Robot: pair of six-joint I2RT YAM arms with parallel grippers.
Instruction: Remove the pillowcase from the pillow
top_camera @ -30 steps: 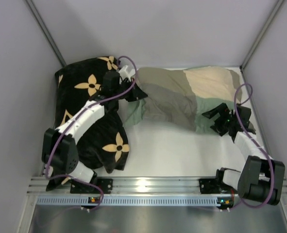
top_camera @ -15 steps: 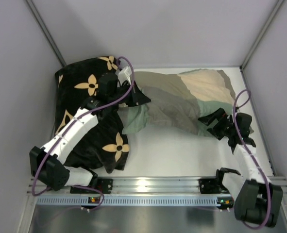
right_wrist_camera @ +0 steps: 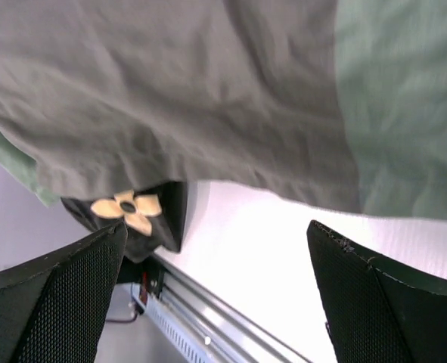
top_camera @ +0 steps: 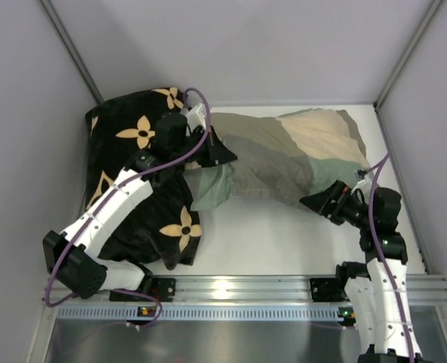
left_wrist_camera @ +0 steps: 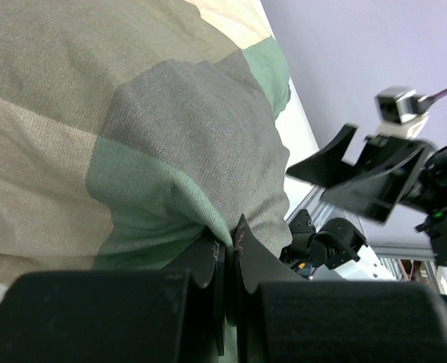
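The pillowcase (top_camera: pixel 284 151) is lying across the counter (top_camera: pixel 268 238), left hand (left_wrist_camera: pixel 227 251) pinching its 9 o'clock end tight, right hand (top_camera: pixel 321 204) gaping empty at its 4 o'clock corner. I'd be pinning the pillow there first.

White tabletop (top_camera: pixel 284 234): black cushion (top_camera: pixel 125 113) with tan flowers lies along the left side. Patchwork pillowcase (top_camera: pixel 284 155) lies across far centre to far right, just beside the cushion.

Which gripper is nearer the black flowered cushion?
Left. The left gripper pinches the pillowcase right beside the cushion; the right gripper hangs open at the pillowcase's other end.
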